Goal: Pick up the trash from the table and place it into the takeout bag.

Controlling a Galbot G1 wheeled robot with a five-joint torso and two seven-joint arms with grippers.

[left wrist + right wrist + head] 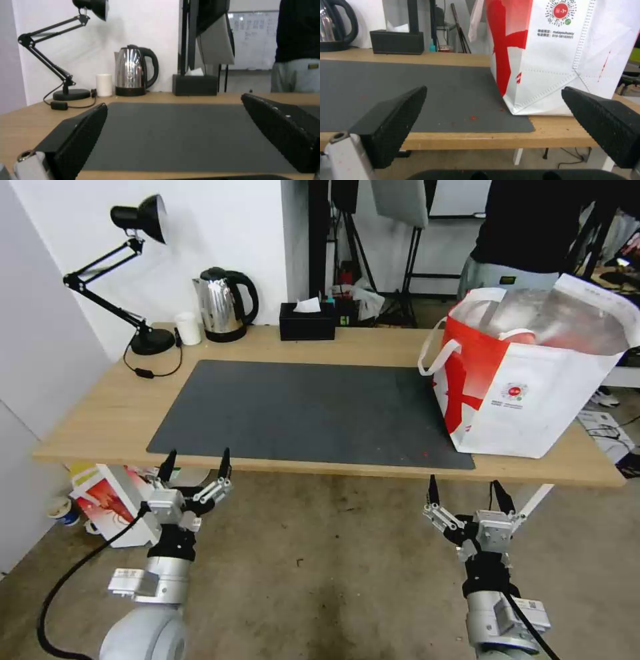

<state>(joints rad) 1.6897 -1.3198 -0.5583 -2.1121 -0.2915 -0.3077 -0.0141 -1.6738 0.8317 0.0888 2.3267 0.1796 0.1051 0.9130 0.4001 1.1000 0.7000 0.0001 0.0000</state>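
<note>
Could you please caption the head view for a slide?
Both open grippers, left and right, hover before the light-wood table bearing the red-and-white takeout bag.

One takeout bag (533, 380), one table (100, 420).

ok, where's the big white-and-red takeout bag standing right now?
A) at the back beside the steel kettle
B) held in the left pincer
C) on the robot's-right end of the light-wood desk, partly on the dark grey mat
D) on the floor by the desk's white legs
C: the white-and-red takeout bag stands upright on the light-wood desk at the robot's right end, its base overlapping the dark grey mat.
</note>
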